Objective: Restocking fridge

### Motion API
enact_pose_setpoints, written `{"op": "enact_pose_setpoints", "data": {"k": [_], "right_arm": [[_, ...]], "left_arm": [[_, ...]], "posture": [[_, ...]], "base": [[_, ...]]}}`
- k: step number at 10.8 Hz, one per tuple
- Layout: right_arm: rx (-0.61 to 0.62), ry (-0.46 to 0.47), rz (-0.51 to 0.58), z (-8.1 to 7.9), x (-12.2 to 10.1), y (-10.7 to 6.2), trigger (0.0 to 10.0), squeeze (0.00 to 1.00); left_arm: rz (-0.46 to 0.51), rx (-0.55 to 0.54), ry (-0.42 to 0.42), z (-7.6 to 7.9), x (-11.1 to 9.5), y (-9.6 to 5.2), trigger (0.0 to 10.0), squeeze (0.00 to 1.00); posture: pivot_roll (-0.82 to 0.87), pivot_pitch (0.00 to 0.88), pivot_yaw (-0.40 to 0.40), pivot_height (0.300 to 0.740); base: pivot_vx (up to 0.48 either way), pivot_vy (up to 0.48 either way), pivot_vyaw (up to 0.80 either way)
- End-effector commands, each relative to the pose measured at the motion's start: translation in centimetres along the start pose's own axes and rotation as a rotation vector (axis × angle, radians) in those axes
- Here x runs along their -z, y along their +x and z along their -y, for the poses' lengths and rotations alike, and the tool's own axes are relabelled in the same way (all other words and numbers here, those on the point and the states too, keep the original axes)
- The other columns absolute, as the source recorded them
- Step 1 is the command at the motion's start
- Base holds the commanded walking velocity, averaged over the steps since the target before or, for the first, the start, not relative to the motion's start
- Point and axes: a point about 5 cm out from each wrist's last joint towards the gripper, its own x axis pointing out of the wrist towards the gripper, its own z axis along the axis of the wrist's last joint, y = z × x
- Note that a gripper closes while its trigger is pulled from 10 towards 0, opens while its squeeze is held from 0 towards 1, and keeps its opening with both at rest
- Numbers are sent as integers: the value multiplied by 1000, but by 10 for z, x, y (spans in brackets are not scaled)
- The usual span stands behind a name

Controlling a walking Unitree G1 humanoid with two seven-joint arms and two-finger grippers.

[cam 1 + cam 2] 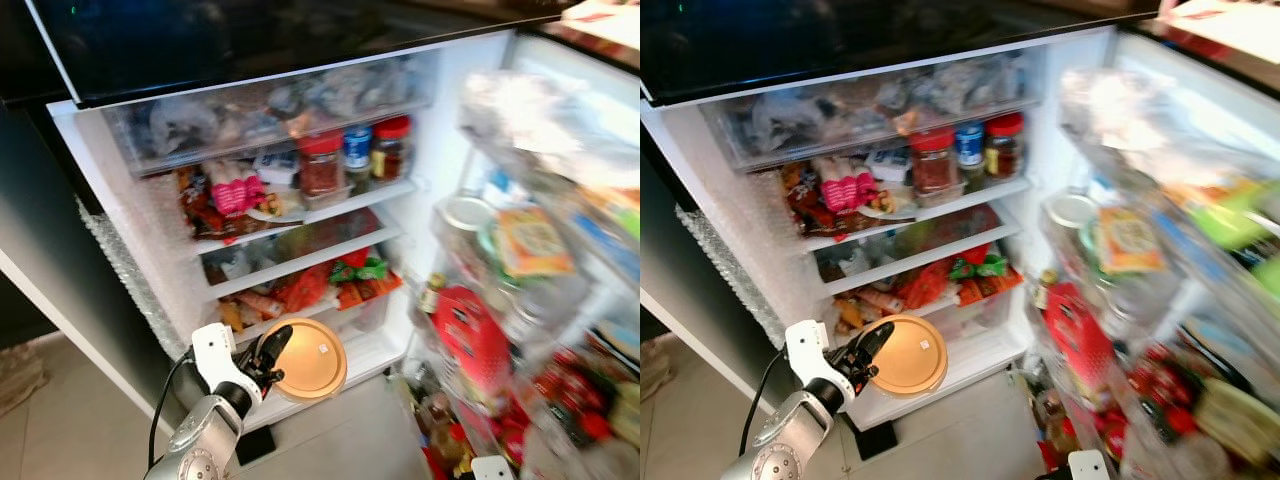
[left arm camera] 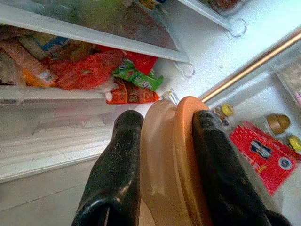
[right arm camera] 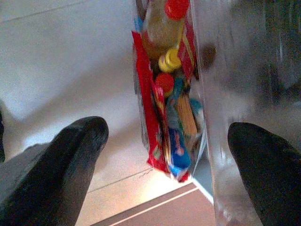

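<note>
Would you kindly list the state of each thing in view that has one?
Fridge door: open, racks full.
Left pincer: shut on orange-lidded tub, held before the bottom shelf.
Right pincer: open, holding nothing.
Red-lidded jar: upright, closed.

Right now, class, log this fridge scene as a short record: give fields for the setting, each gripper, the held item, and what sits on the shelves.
setting: open fridge, door swung to the robot's right, packed with bottles and packets
left gripper: shut on lidded tub, held in front of the lowest shelf
held item: round orange-lidded tub, pinched across lid and base
right gripper: open, hanging low beside the door
upper shelf: red-capped jars
lower shelves: red and green packets
</note>
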Motion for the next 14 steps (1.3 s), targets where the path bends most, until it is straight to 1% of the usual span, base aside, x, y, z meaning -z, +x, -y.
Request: {"op": "enact_pose_setpoints", "data": {"k": [1,4,14], "right_arm": [[4,-13,17,1,-5,0,10000,0],[3,-33,7,1,-5,1,10000,0],[-25,-46,6,-1,-6,1,10000,0]], "left_arm": [[11,16,-14,5,-2,2,10000,0],[7,17,0,5,-2,2,10000,0],[-2,36,18,9,0,4,10000,0]], "posture": [[6,0,17,740],[9,0,17,740],[11,0,19,740]], "base": [[270,0,0],[273,0,0],[275,0,0]]}}
